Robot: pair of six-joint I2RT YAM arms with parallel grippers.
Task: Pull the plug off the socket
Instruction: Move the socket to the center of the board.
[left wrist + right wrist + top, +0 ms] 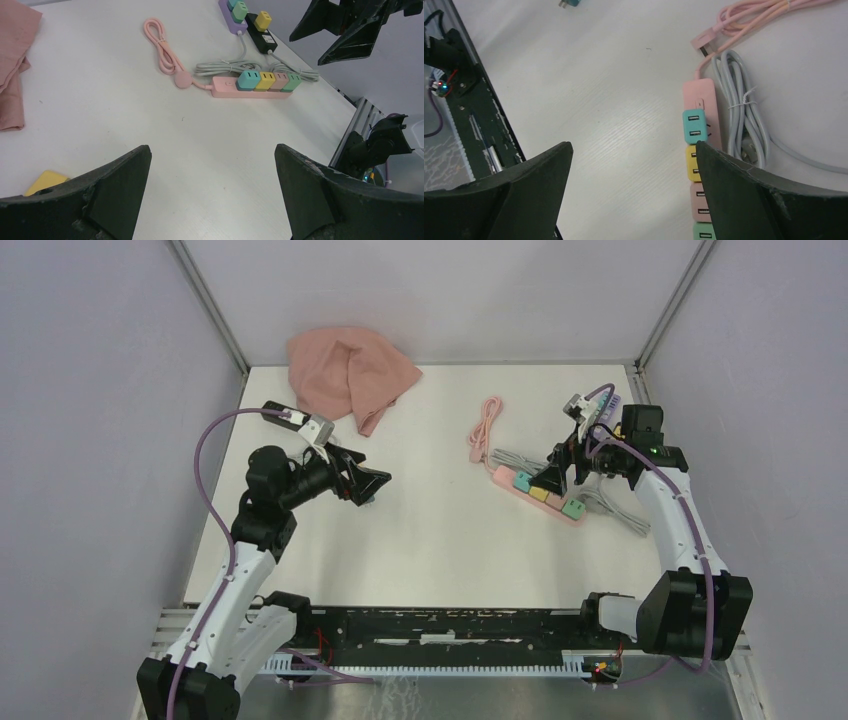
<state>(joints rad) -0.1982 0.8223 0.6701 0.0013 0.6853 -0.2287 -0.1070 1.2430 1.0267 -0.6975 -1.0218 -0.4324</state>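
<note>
Plugs: four, seated in a row in pink strip, near table's right edge. Right gripper just above, spread wide, holding nothing. Left gripper wide too, toward left edge. Plain from left wrist, masked by arm in top view: purple strip, black strip, toward far right corner.

1. My left arm, white links with black joints, reaches forward and bends to the right at the wrist.
2. My left gripper points right, its black fingers spread wide with nothing between them.
3. My right arm, built the same, reaches forward along the right side.
4. My right gripper turns left and downward, its fingers also spread wide and empty.
</note>
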